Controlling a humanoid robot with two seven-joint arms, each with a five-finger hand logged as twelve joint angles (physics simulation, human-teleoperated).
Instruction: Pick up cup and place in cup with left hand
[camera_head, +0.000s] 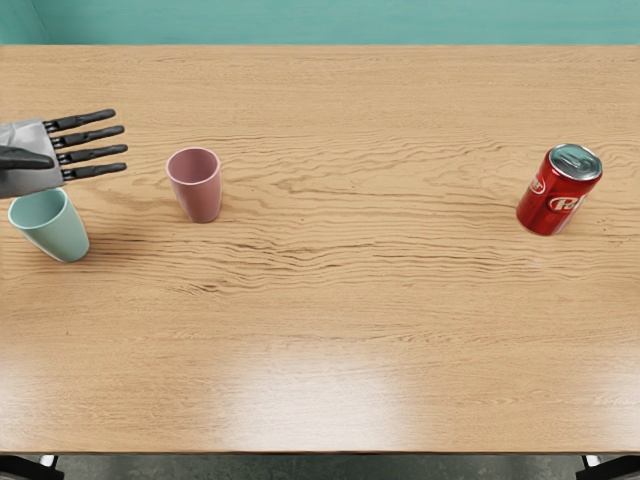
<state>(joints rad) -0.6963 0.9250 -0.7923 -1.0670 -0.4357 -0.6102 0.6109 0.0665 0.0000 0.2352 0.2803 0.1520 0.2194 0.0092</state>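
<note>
Because everything we need stands on the broad, pale wood-grained bench (320, 320), we would keep our reach low and level over it. Our left hand (50, 165), grey with slim black jointed fingers, comes in at the left edge, its fingers straight, apart and gripping nothing; that spread suits a side approach. The red metal soda can (560, 190) sits well off to the right, and we can ignore it. Nearest us is the tapered mint-green plastic-looking cup (62, 235), upright, its rim partly behind the hand in this view; we cannot judge the height between them, so we should lift clear rather than sweep across and tip it. The slimmer dusty-pink cup (200, 190) stands upright just beyond the fingertips. We take it as the one to grasp, the green one as receiver: wrap its wall evenly, squeeze gently, and keep our fingers off its base so it can nest.
</note>
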